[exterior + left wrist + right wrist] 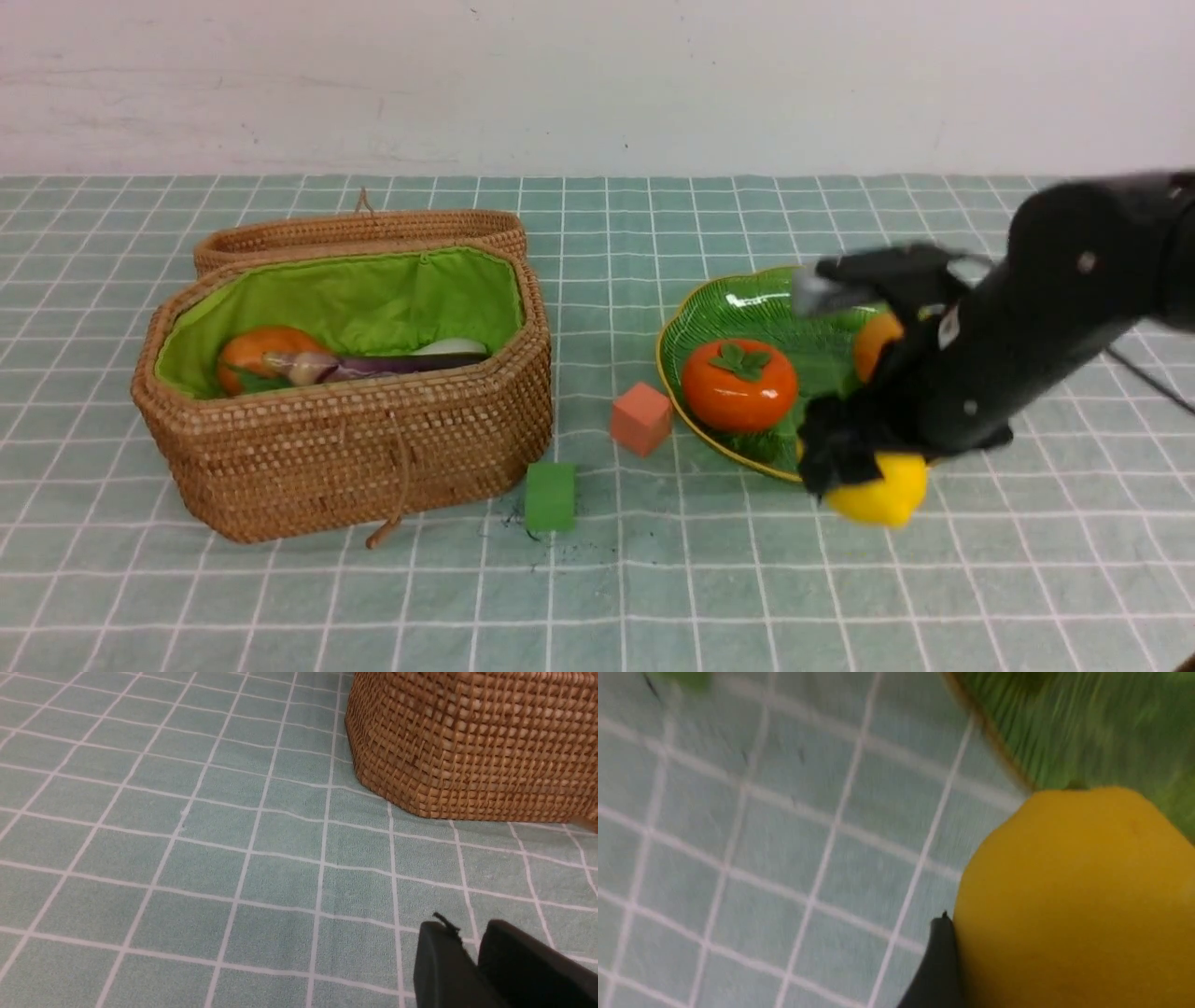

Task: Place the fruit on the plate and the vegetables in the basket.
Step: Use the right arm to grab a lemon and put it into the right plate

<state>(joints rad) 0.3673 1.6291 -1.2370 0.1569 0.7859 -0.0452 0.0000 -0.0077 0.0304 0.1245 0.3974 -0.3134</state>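
Right now my right hand is closed around the lemon, holding it just off the plate's near rim, at about five o'clock from the persimmon. The mango lies on the plate's far right, partly behind my arm. To do this well, I should lift the lemon clear of the gold rim, carry it toward eleven o'clock, and lower it into the bare green between the two fruits before releasing. My left hand hangs over the table beside the basket, fingers nearly together, holding nothing.
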